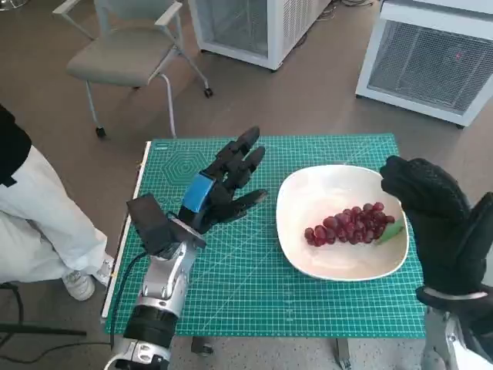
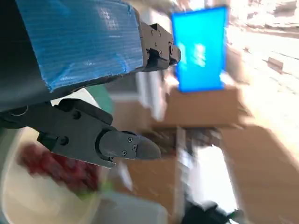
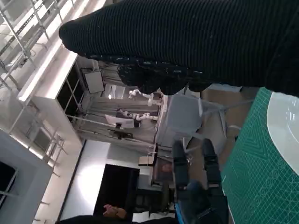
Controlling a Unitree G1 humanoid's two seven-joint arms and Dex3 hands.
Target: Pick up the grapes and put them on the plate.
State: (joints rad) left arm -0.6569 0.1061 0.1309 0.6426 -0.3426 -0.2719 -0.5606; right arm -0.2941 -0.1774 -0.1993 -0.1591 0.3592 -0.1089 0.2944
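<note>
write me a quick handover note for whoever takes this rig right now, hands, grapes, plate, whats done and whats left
Left hand: holds nothing, fingers spread, over the green mat to the left of the plate.
Right hand: gloved, at the plate's right edge, nothing seen in it; whether its fingers are apart or curled cannot be told.
Grapes: one red bunch lying inside the white plate, toward its right half, no hand touching it.
Done: the grapes are on the plate, so the placing looks complete.
Left: probably only drawing both hands back from the plate; nothing else seems left to pick up.
</note>
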